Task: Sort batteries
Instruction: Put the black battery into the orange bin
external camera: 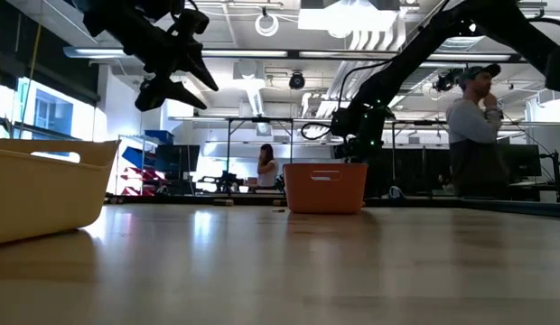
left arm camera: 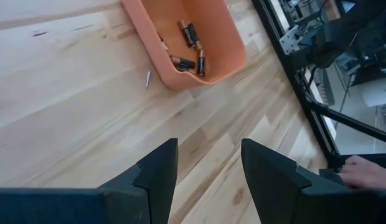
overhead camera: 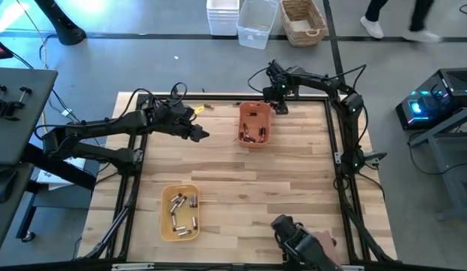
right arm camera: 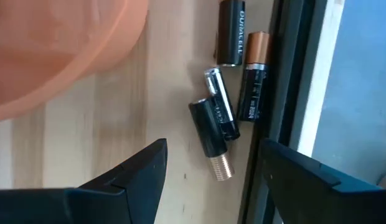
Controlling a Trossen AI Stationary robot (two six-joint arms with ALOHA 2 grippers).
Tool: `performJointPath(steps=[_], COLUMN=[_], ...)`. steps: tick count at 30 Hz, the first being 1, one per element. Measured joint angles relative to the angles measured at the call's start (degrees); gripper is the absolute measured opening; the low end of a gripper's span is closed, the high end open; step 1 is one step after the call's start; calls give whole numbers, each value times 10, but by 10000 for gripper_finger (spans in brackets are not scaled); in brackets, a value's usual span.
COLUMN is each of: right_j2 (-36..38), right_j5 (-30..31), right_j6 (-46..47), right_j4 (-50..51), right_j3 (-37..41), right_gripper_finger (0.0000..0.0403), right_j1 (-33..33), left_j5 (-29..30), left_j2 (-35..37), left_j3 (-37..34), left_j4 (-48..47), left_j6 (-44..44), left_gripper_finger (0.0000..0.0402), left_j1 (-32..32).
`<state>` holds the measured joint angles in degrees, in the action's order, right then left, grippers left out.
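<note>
Bright overhead ceiling lights [external camera: 352,20] glare on the table [external camera: 262,262]; near orange tray [right arm camera: 50,43] blurred

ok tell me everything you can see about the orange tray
The orange tray is an oblong plastic bin with rounded corners and a slot handle in its end wall, as the low view shows. It stands upright on the wooden table near the far edge, towards the right. Several dark batteries with copper ends lie loose inside. The right gripper hovers just beyond its far right corner, not touching it.
</note>
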<state>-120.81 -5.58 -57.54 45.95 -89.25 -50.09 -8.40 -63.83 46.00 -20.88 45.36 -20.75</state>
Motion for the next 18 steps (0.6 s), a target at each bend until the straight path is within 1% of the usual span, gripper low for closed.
performJointPath(steps=[1, 4, 6, 11, 18], right_j2=[-1, -4, -4, -4, -7], right_j5=[-2, -6, -8, -15, -15], right_j6=[6, 72, 95, 71, 106], right_j4=[5, 43, 50, 21, 28], right_j3=[0, 1, 2, 1, 1], right_gripper_finger=[241, 221, 208, 193, 193], right_j1=[0, 2, 3, 4, 4], left_j5=[0, 0, 0, 4, 2], left_j2=[0, 0, 0, 0, 0], left_j3=[0, 0, 0, 0, 0], left_j4=[-3, -11, -12, -12, -12], left_j6=[-1, -1, -2, -18, -21], left_gripper_finger=[170, 170, 170, 170, 170], left_j1=[0, 0, 0, -3, -13])
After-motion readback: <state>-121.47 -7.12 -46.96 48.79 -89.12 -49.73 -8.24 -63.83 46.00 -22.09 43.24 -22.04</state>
